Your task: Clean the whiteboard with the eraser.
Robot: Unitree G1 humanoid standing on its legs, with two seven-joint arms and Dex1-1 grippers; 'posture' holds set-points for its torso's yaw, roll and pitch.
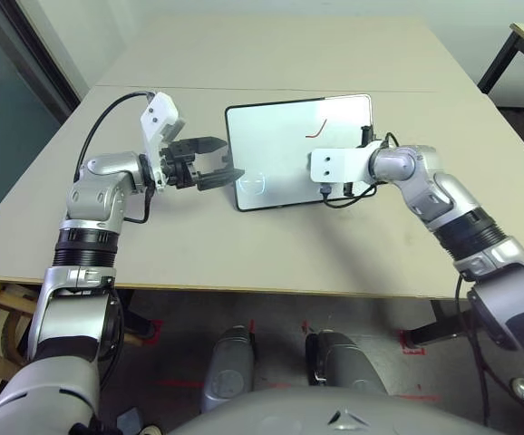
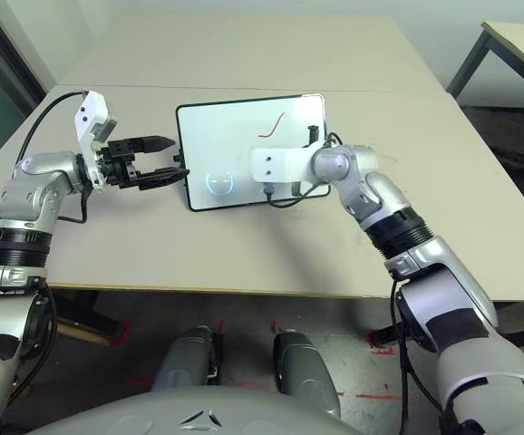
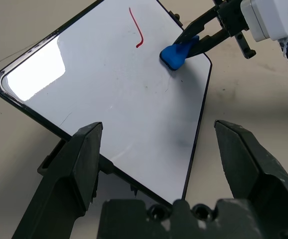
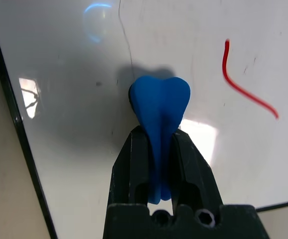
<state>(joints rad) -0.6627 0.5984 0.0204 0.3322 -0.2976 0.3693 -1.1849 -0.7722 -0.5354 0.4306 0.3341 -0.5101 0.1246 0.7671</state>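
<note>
The whiteboard (image 1: 285, 172) stands propped on the table, glossy white in a thin black frame, with a short red squiggle (image 1: 315, 131) near its upper right. My right gripper (image 4: 158, 135) is shut on the blue eraser (image 4: 159, 107). The eraser's rounded end rests against the board's face, a little away from the red squiggle (image 4: 241, 84). My left gripper (image 1: 221, 160) is open at the board's left edge. Its two black fingers (image 3: 79, 164) stand wide apart to either side of a board corner, and the eraser (image 3: 176, 55) shows beyond them.
The board stands mid-table on a beige tabletop (image 1: 244, 245) with a seam across the far side. A second table's edge and leg (image 1: 516, 45) stand at the far right. Black cables (image 1: 108, 118) loop from both wrists. The front edge of the table lies close to my body.
</note>
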